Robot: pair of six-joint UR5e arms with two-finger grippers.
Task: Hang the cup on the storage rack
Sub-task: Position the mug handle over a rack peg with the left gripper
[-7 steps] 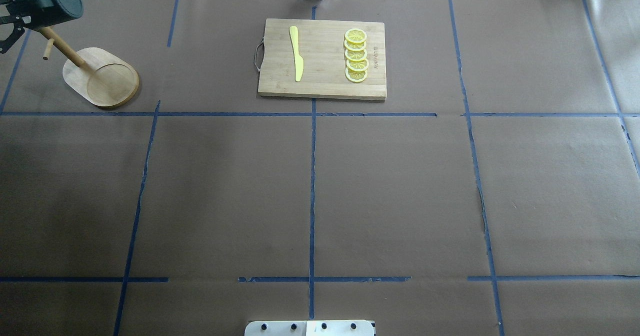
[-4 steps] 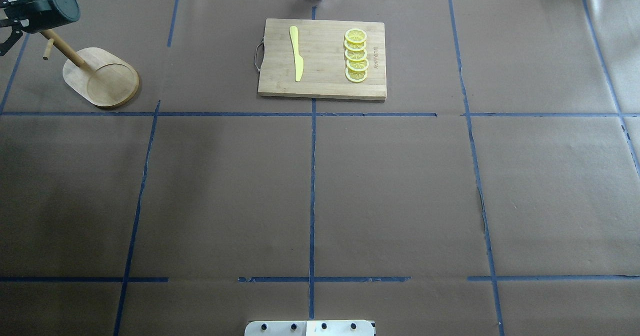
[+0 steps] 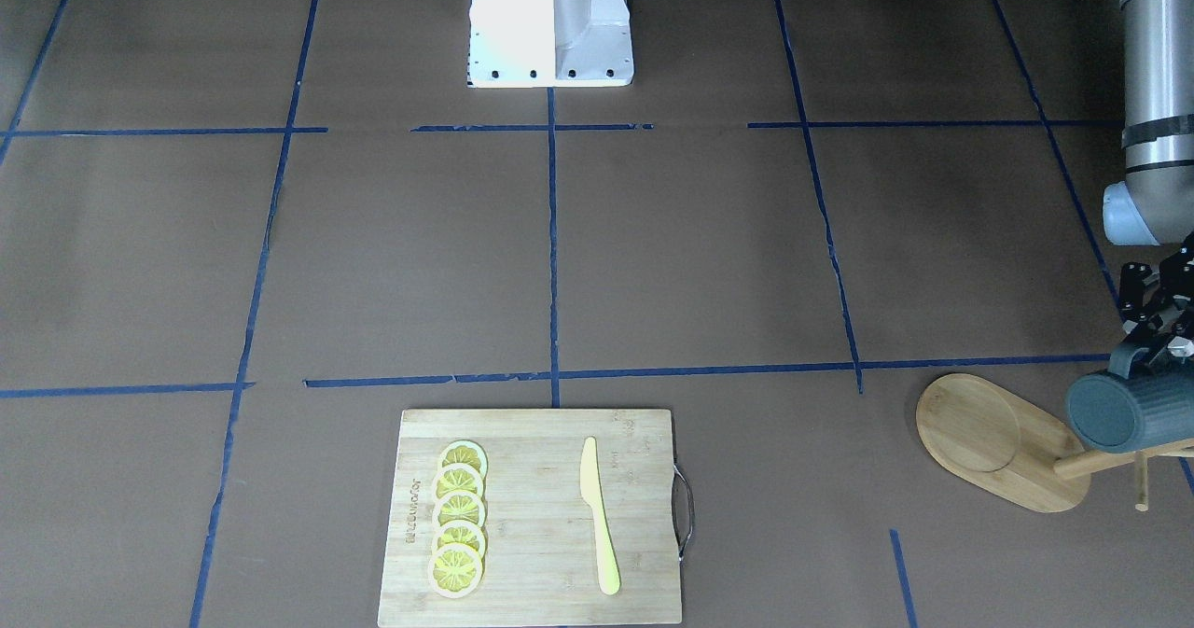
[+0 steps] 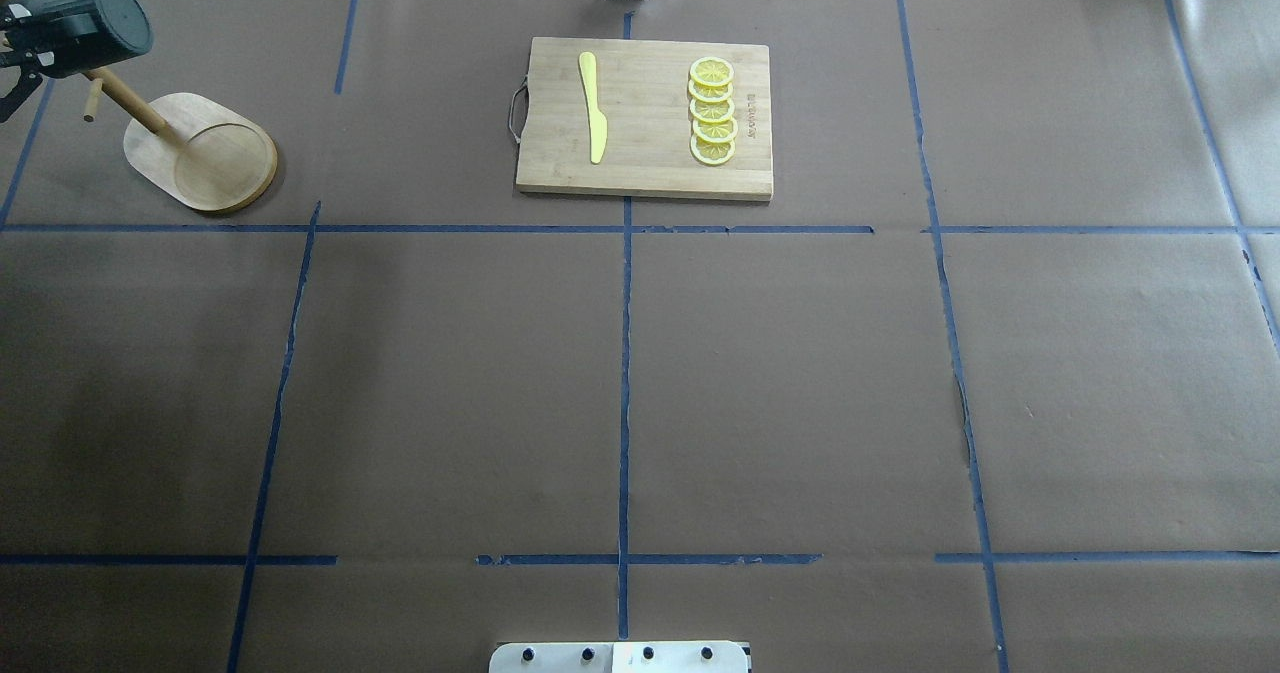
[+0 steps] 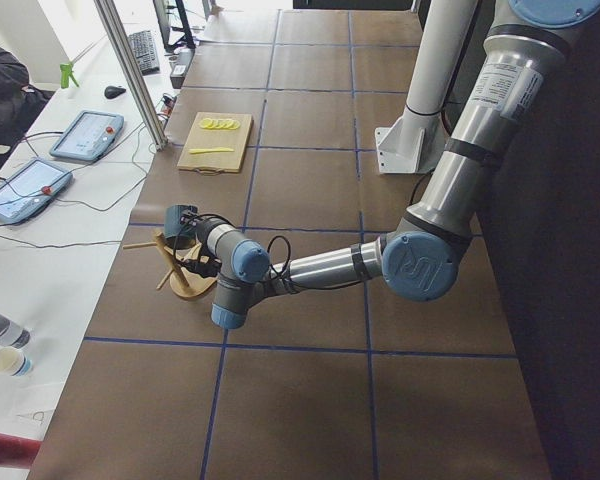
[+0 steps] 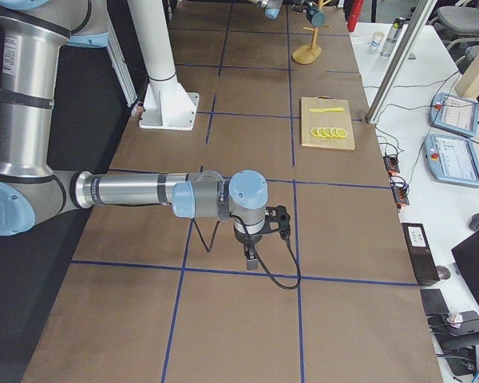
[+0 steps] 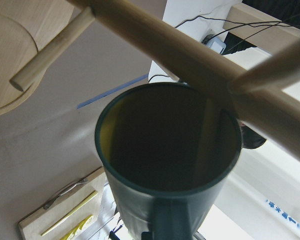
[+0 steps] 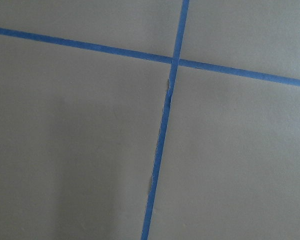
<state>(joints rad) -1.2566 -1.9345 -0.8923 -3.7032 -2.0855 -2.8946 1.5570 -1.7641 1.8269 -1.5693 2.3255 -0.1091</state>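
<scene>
My left hand (image 3: 1145,353) is closed around the cup (image 3: 1124,411), holding it on its side in the air at the far left corner of the surface (image 4: 620,373). The cup is beside the upper part of the storage rack (image 4: 200,153), above the rack's oval base. In the left wrist view I look straight into the cup's open mouth. The rack's round post (image 7: 190,60) runs diagonally across just above the rim, with one peg (image 7: 50,45) pointing away at upper left. The cup's handle (image 7: 172,222) is at the bottom of that view, apart from the pegs. I cannot tell whether the rim touches the post.

My right hand (image 6: 265,226) hangs high over bare surface near a crossing of blue tape lines, well apart from the rack. I cannot tell whether it is wide or narrow.

A bamboo cutting board (image 4: 645,178) lies at the far middle, carrying a yellow knife (image 4: 593,106) and a row of lemon slices (image 4: 712,110).
</scene>
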